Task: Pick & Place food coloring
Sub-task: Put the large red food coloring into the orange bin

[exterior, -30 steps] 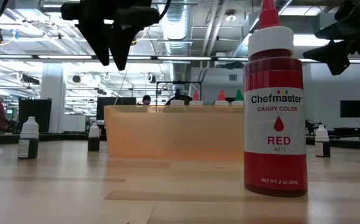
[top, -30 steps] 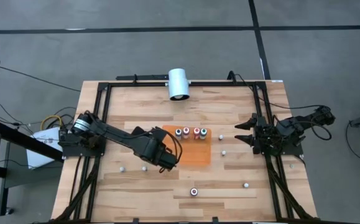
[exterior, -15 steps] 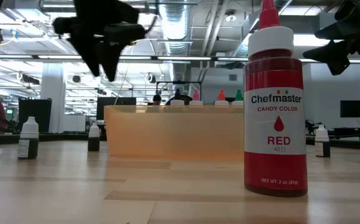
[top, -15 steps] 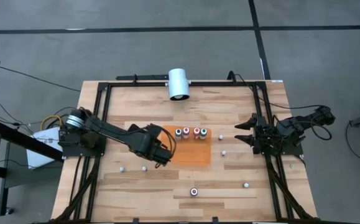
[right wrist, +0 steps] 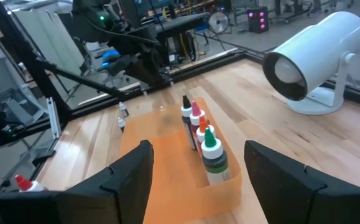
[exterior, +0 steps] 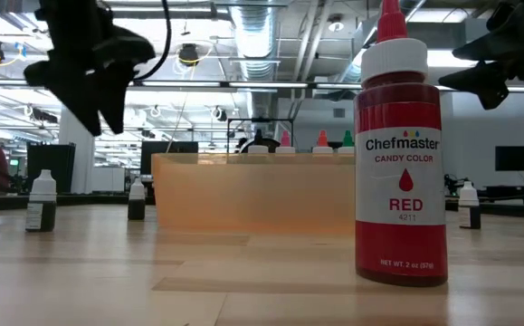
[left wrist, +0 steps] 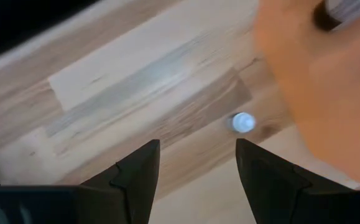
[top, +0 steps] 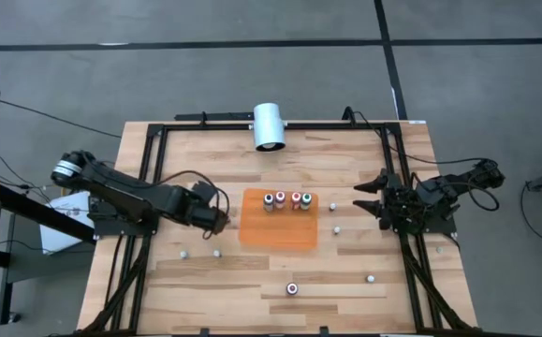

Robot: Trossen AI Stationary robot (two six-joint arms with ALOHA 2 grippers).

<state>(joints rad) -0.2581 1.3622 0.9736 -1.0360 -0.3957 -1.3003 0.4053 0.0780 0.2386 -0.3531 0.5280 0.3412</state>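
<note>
Several food coloring bottles stand upright in a row along the far side of an orange tray; the right wrist view shows their dark, pink, orange and green tops. A red bottle stands alone near the table's near edge. My left gripper hovers open just left of the tray, above bare wood and a white-capped bottle. My right gripper waits open at the table's right side, pointing at the tray.
Small loose bottles stand scattered on the wood: two left of the tray, two to its right, one near the front right. A white cylinder lies at the far edge. A black frame borders the table.
My left gripper has drawn back from above the orange tray's left part toward the table's left edge, staying raised. The bottles and the tray have kept their places.
</note>
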